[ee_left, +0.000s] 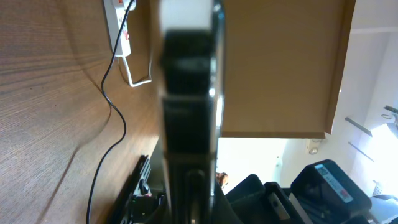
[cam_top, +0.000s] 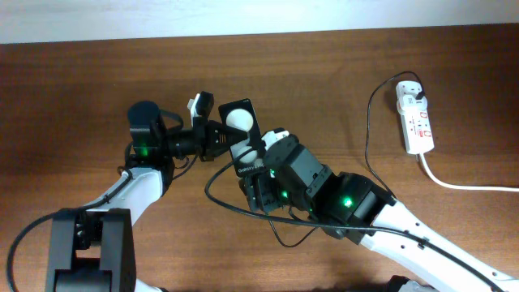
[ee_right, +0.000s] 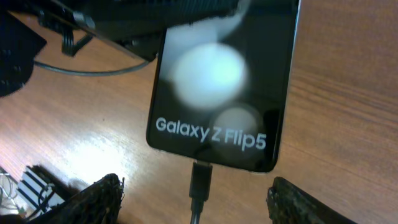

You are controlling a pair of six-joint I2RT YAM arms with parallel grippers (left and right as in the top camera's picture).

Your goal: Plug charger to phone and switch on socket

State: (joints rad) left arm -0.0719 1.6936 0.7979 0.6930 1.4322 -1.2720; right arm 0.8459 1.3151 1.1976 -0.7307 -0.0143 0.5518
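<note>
A: At the table's middle, who has the phone (cam_top: 242, 120)?
B: The left gripper (cam_top: 209, 136) is pinching it. The charger (ee_right: 200, 183) tip meets its bottom edge, and the right gripper (ee_right: 199, 194) jaws are spread. The socket (cam_top: 416, 118) lies at the phone's 3 o'clock, well apart.

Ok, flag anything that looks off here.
Nothing looks spilled or damaged. One oddity: the phone is clamped in the left claw rather than lying free, and the charger connector meets its bottom edge inside the open right claw.
</note>
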